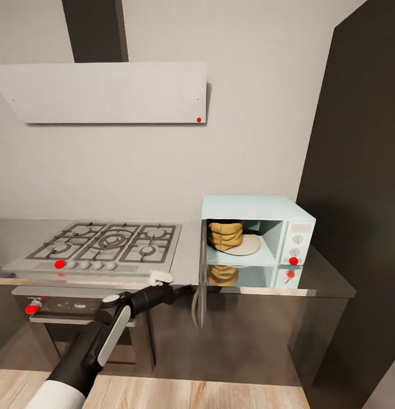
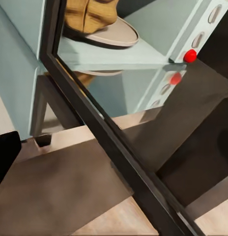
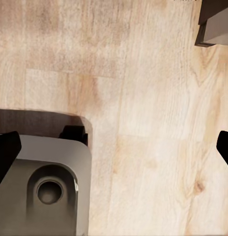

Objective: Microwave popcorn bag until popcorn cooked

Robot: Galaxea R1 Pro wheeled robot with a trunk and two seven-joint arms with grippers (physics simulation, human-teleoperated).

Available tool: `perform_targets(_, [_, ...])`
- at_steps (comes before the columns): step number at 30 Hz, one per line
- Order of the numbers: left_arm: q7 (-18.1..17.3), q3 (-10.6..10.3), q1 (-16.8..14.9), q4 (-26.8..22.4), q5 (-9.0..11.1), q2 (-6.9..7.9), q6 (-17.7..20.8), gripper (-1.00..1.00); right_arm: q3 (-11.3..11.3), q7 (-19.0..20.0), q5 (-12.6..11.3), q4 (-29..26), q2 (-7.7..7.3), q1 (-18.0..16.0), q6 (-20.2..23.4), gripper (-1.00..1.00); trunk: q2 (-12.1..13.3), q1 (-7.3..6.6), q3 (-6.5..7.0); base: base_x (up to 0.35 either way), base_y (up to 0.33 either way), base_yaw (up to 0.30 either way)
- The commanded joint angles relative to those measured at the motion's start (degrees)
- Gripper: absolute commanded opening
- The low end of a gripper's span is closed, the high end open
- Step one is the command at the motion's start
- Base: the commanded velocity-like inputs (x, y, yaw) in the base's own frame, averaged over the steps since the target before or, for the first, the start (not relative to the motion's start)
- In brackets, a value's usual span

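With the tan wrinkled cloth popcorn bag [image 1: 225,236] inside the pale mint-blue boxy microwave [image 1: 251,209], swing its dark glass door [image 1: 201,278] shut using your left gripper [image 1: 161,278], whose fingers' spread I cannot tell; right fingers [image 3: 6,150] wide apart, empty.

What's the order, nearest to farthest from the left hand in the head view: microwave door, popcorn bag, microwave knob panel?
1. Microwave door: swung open, edge-on, right beside the left hand.
2. Popcorn bag: inside the microwave, on the round plate, beyond the door.
3. Knob panel: far right side of the microwave front.
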Motion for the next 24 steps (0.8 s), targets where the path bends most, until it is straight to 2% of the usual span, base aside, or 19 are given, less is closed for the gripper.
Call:
perform_targets(1, [0.11, -0.07, -0.04, 0.09, -0.22, -0.23, 0.47, 1.00, -0.49, 0.00, 0.43, 0.17, 0.02, -0.08, -0.22, 1.00, -0.05, 0.00, -0.07, 0.000, 0.000, 0.000])
perform_targets(3, [0.12, -0.07, -0.06, 0.10, -1.85, -0.53, 0.49, 1.00, -0.50, -0.10, 0.33, 0.17, 0.14, -0.08, -0.19, 1.00, -0.05, 0.00, -0.07, 0.000, 0.000, 0.000])
perform_targets(6, [0.12, -0.08, -0.04, -0.03, -3.05, -1.26, 0.47, 1.00, -0.74, -0.21, -0.03, 0.23, 0.40, -0.08, 0.17, 1.00, -0.05, 0.00, -0.07, 0.000, 0.000, 0.000])
perform_targets(12, [0.03, -0.15, -0.03, 0.06, -3.60, -3.39, 0.47, 1.00, -0.94, -0.23, -0.45, 0.34, 0.55, -0.08, 0.63, 1.00, -0.05, 0.00, 0.09, 0.000, 0.000, -0.065])
perform_targets(15, [-0.21, -0.16, -0.04, 0.05, -5.36, -4.31, 0.47, 1.00, -0.95, -0.26, -0.47, 0.34, 0.46, -0.08, 0.58, 1.00, -0.05, 0.00, 0.27, 0.000, 0.000, -0.177])
perform_targets(18, [-0.29, -0.18, -0.04, 0.05, -5.75, -5.13, 0.47, 1.00, -0.95, -0.26, -0.45, 0.34, 0.51, -0.08, 0.51, 1.00, -0.05, 0.00, 0.45, 0.000, 0.000, -0.180])
perform_targets(20, [-0.15, -0.98, -0.04, 0.05, -5.90, -5.27, 0.42, 1.00, -0.95, -0.26, -0.41, 0.34, 0.51, -0.08, 0.52, 1.00, -0.05, 0.00, 0.57, 0.000, 0.000, -0.180])
perform_targets(22, [0.07, -3.48, -0.03, 0.12, -6.04, -5.33, 0.15, 1.00, -0.95, -0.26, -0.39, 0.34, 0.51, -0.08, 0.49, 1.00, -0.05, 0.00, 0.69, 0.000, 0.000, -0.180])
perform_targets(24, [0.11, -3.97, -0.03, 0.13, -6.06, -5.33, 0.07, 1.00, -0.95, -0.26, -0.38, 0.34, 0.49, -0.08, 0.48, 1.00, -0.05, 0.00, 0.81, 0.000, 0.000, -0.180])
